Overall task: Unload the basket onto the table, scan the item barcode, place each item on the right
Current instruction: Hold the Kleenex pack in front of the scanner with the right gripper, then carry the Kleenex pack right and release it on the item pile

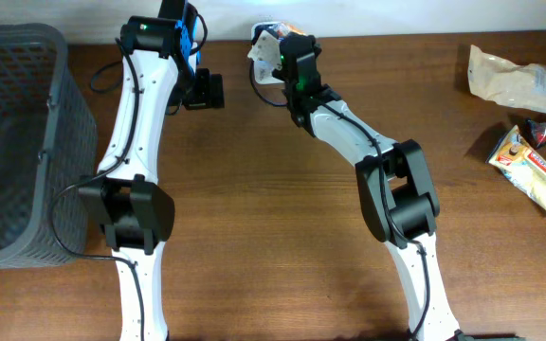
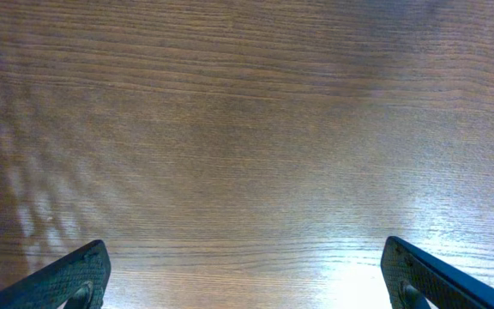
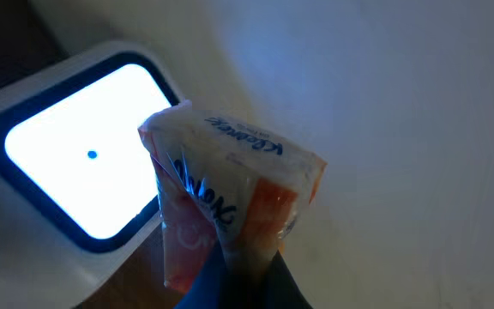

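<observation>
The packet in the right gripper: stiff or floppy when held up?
Probably floppy: the packet looks like creased film, pinched at one end by the right gripper. Likely light, standing up from that pinch. Glossy, so it may slip.

The overhead view is evenly lit and sharp. In the left wrist view, glare whitens the table [image 2: 358, 279] along the bottom edge. The right wrist view is dim and soft; the scanner window [image 3: 75, 154] glows overexposed.

Grained matt wooden table [image 2: 247, 129], glossy crinkled plastic packet [image 3: 230, 189], plastic-mesh basket [image 1: 74, 104].
</observation>
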`<state>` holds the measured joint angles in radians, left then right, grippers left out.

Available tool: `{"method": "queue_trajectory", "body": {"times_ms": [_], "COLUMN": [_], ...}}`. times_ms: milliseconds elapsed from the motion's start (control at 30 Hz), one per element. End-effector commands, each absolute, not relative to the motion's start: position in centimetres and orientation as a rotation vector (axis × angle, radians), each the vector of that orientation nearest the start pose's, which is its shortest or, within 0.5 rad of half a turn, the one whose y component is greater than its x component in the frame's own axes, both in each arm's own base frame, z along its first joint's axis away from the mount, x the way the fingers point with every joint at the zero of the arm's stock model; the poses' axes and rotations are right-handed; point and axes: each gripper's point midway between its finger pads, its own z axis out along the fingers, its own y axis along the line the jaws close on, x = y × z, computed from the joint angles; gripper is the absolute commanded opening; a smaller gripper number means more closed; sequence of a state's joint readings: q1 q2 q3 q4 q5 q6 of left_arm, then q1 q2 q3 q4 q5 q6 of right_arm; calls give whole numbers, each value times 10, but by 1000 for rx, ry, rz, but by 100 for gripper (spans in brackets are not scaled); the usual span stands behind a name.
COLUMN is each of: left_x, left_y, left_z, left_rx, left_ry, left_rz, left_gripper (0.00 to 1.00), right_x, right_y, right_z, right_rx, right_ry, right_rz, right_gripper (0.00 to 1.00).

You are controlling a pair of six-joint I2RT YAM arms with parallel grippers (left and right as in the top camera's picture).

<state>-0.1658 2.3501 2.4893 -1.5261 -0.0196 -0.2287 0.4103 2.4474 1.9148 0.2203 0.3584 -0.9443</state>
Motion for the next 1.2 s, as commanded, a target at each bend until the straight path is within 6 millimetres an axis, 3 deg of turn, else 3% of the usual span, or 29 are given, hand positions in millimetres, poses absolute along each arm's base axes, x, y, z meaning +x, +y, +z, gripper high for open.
{"method": "queue_trajectory", "body": {"times_ms": [0, 167, 300, 433, 533, 567, 600, 700, 800, 900, 1000, 1167], "left_x": [481, 481, 481, 481, 481, 481, 481, 481, 481, 481, 481, 481], "left_y": [-74, -74, -74, -74, -74, -74, -74, -74, -74, -74, -74, -74], "left_z": [146, 146, 146, 146, 146, 146, 146, 146, 146, 146, 146, 146], "left_rx": [-111, -111, -111, -111, -111, -111, -111, -111, -111, -111, -111, -111], "left_ry": [2966, 2966, 2966, 2966, 2966, 2966, 2966, 2966, 2966, 2966, 2966, 2966], "left_rz": [-6, -6, -6, -6, -6, -6, -6, -6, -6, -6, -6, -6], "left_gripper": [99, 99, 99, 99, 99, 99, 99, 99, 99, 99, 99, 99], "right_x": [656, 656, 664, 665, 656, 647, 640, 605, 561, 515, 485, 451], "right_y": [223, 220, 185, 122, 50, 9, -15, -98, -177, -239, -282, -319], "right_z": [139, 141, 176, 217, 236, 239, 239, 228, 199, 173, 158, 145], "right_rx": [-935, -844, -442, -99, 121, 234, 301, 571, 817, 1024, 1159, 1294], "right_ry": [1663, 1697, 1762, 1806, 1864, 1902, 1925, 1994, 2080, 2135, 2147, 2157], "right_rz": [-666, -627, -515, -359, -337, -344, -355, -430, -510, -584, -583, -559], "right_gripper": [4, 4, 4, 4, 4, 4, 4, 4, 4, 4, 4, 8]}}
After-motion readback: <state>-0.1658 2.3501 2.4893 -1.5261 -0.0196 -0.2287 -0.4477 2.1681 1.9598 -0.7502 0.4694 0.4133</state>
